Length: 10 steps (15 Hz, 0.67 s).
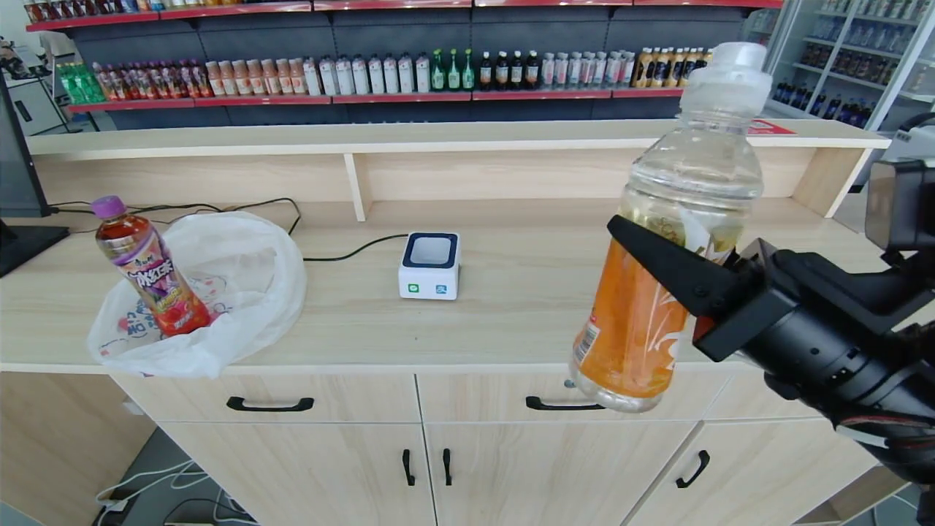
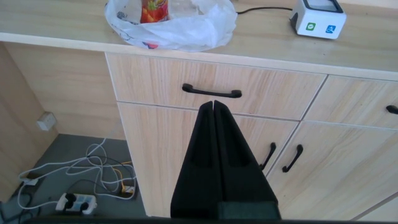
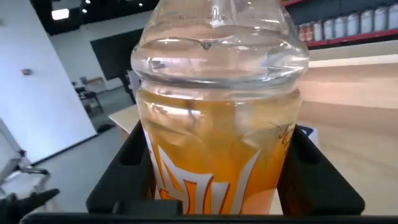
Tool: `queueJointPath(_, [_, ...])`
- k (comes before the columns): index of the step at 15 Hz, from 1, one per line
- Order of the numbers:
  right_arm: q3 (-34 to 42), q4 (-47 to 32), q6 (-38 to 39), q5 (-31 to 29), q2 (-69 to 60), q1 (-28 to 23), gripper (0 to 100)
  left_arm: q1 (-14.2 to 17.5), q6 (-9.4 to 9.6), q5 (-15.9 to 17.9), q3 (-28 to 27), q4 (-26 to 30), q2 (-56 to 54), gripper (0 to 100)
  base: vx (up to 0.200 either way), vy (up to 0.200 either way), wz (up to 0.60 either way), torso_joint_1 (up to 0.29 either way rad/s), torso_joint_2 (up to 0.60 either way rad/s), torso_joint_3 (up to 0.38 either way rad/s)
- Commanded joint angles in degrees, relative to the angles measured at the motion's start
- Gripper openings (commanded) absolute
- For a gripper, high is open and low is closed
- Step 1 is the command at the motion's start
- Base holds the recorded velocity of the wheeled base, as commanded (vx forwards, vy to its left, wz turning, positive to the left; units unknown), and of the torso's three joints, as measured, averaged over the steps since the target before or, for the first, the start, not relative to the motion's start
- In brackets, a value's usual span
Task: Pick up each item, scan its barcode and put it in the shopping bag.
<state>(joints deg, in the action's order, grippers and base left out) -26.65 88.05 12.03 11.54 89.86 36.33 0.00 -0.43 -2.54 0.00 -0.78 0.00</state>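
**Grippers: left shut and low, right clamped on the orange-label bottle**

Left gripper (image 2: 214, 107) hangs below the top of the pale wooden desk (image 1: 511, 314), in front of a drawer with a black handle (image 2: 211, 92); its fingers are pressed together with nothing between them. On the desk's left part lies a white plastic shopping bag (image 1: 256, 292), mouth open, with a purple-capped bottle of red tea (image 1: 150, 270) standing tilted inside it. Near the middle sits a small white box scanner with a dark-rimmed window (image 1: 429, 267), its black cable (image 1: 350, 252) trailing toward the bag. On the right, the right gripper (image 1: 650, 252) is clamped around a clear plastic bottle with an orange label (image 1: 635, 321), held in the air, slightly tilted, cap up.
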Motion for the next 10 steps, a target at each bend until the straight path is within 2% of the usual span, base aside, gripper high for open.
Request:
queueJointPath(1, [-0.16,-3.85,-9.22,-5.92,2.69,-2.67,0,0.0,-0.01,-0.01,0.0,-0.01,0.0,0,0.0,0.0,0.0,0.0,0.0,0.0])
queueJointPath(3, [-0.51,-7.9,-16.87,-12.6,1.46,-2.67,0,0.0,-0.01,-0.01,0.0,-0.01,0.09,0,0.0,0.0,0.0,0.0,0.0,0.0])
queueJointPath(4, [-1.39,-8.95,-19.94,-13.3,1.02,-2.75,0,0.0,-0.01,-0.01,0.0,-0.01,0.09,0,0.0,0.0,0.0,0.0,0.0,0.0])
queueJointPath(5, [-2.88,-9.57,-21.7,-13.74,1.02,-3.02,0,0.0,-0.01,-0.01,0.0,-0.01,0.09,0,0.0,0.0,0.0,0.0,0.0,0.0])
queueJointPath(10, [-12.29,-14.93,-25.57,-26.49,1.2,-3.37,0,-0.09,0.16,0.07,0.0,0.08,0.09,0,0.0,0.0,0.0,0.0,0.0,0.0])
